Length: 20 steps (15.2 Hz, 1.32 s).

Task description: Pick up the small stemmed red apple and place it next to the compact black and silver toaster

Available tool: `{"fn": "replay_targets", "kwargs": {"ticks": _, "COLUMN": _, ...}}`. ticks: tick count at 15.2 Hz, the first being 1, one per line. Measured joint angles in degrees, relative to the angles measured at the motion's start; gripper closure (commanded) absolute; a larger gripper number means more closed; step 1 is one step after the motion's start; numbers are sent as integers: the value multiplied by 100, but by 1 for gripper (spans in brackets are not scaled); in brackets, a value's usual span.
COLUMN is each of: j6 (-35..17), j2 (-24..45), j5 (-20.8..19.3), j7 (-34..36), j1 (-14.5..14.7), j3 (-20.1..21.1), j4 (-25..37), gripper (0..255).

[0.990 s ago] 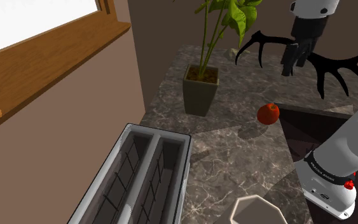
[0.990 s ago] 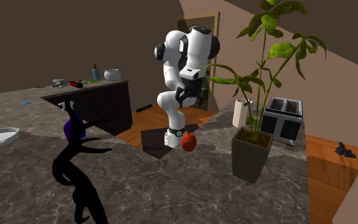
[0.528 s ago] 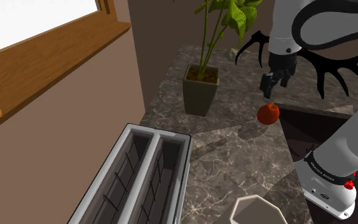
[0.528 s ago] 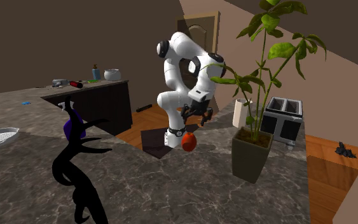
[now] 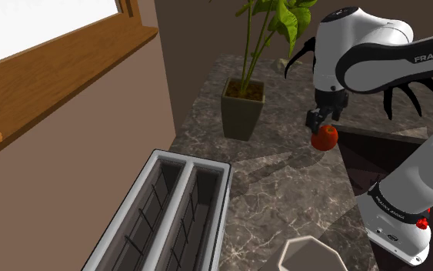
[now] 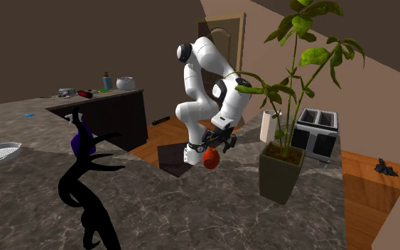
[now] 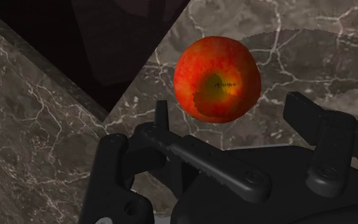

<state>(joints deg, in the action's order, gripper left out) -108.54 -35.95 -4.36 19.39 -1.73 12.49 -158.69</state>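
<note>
A small red apple (image 5: 327, 138) rests on the dark marble counter (image 5: 284, 192) near its edge, seen also in the second exterior view (image 6: 210, 158). My black gripper (image 5: 321, 120) hangs right above it, open, with its fingers apart and not touching the fruit. In the wrist view the apple (image 7: 217, 77) lies just ahead of the gripper (image 7: 229, 105), between the lines of the two fingers. The black and silver toaster (image 5: 164, 219) stands at the shoulder view's lower left, well away from the apple, and shows behind the plant in the second exterior view (image 6: 317, 132).
A potted plant (image 5: 243, 108) stands on the counter between apple and wall. A black antler-like sculpture (image 5: 407, 81) spreads behind the arm. A white cup (image 5: 311, 256) sits beside the toaster. The counter drops off to a dark recess (image 5: 384, 154) right beside the apple.
The arm has swung down and toward the shoulder view's left, bringing the open gripper from high above the counter to just over the apple. The apple has not moved.
</note>
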Motion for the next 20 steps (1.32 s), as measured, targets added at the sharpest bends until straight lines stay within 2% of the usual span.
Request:
{"fn": "replay_targets", "kwargs": {"ticks": 3, "j6": -261, "j2": 42, "j5": -25, "j7": 15, "j1": -19, "j3": -6, "j4": -216, "gripper": 0}}
{"fn": "replay_targets", "kwargs": {"ticks": 9, "j6": -322, "j2": 73, "j5": -29, "j7": 25, "j1": -23, "j3": -1, "j4": -245, "gripper": 0}}
{"fn": "replay_targets", "kwargs": {"ticks": 10, "j6": -322, "j2": 73, "j5": -29, "j7": 25, "j1": -23, "j3": -1, "j4": -245, "gripper": 255}}
{"fn": "replay_targets", "kwargs": {"ticks": 20, "j6": -324, "j2": 72, "j5": -24, "j7": 27, "j1": -20, "j3": 2, "j4": -232, "gripper": 255}}
